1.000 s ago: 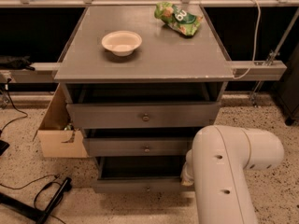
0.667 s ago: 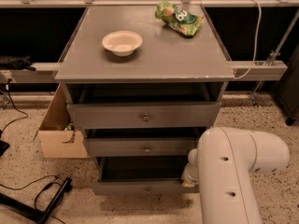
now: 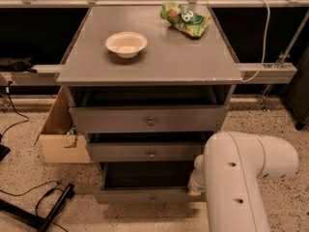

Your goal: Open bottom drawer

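Note:
The grey cabinet (image 3: 154,69) has three drawers, all partly pulled out. The bottom drawer (image 3: 130,196) is the lowest and slimmest front, with a small round knob (image 3: 153,197). It stands out farthest and its dark inside shows above the front. My white arm (image 3: 241,178) fills the lower right. My gripper (image 3: 195,186) sits at the right end of the bottom drawer's front, mostly hidden behind the arm.
The middle drawer (image 3: 145,152) and top drawer (image 3: 149,120) sit above. A white bowl (image 3: 126,43) and a green snack bag (image 3: 186,18) lie on the cabinet top. An open cardboard box (image 3: 60,139) stands at the left. Cables and a black stand (image 3: 48,209) lie on the floor.
My arm has shifted a little to the right and toward the camera. The bottom drawer's front has come out slightly farther.

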`<action>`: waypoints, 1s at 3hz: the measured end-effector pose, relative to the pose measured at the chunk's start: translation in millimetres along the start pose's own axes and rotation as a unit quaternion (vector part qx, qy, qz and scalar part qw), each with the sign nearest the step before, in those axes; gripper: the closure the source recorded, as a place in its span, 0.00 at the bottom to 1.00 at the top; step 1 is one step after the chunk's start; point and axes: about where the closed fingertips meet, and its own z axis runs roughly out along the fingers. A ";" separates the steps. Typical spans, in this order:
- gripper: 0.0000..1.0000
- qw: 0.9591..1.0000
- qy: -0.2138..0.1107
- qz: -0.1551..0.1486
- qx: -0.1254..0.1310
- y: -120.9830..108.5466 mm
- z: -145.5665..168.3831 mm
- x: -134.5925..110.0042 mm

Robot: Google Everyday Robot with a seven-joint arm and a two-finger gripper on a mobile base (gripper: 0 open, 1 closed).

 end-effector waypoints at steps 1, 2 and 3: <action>0.30 1.000 0.000 0.000 0.000 0.0 0.0 0.0; 0.06 1.000 0.000 0.000 0.000 0.0 0.0 0.0; 0.00 1.000 0.000 0.000 0.000 0.1 0.1 0.0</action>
